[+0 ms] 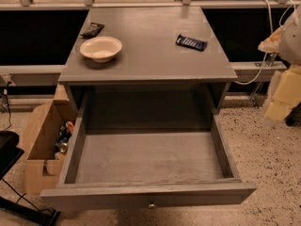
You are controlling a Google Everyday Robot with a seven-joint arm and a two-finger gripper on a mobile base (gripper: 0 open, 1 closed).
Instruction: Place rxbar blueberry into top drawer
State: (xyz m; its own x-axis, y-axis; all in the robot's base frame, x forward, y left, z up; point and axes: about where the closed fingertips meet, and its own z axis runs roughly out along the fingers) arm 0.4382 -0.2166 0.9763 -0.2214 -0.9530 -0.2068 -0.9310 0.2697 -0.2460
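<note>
The rxbar blueberry [191, 42], a small dark navy-blue bar, lies flat on the grey tabletop [150, 60] towards its back right. The top drawer [150, 192] is pulled fully out below the tabletop, with nothing lying in it; its round knob [151, 204] faces me. My gripper [278, 106] shows as pale yellowish parts at the right edge of the view, to the right of the table, apart from the bar and the drawer, and level with the table's front edge.
A cream bowl [100, 48] sits on the tabletop's left side with a black-brown wrapper [92, 29] behind it. An open cardboard box [40, 142] with cans stands on the floor left of the drawer. A black object [7, 149] lies at the far left.
</note>
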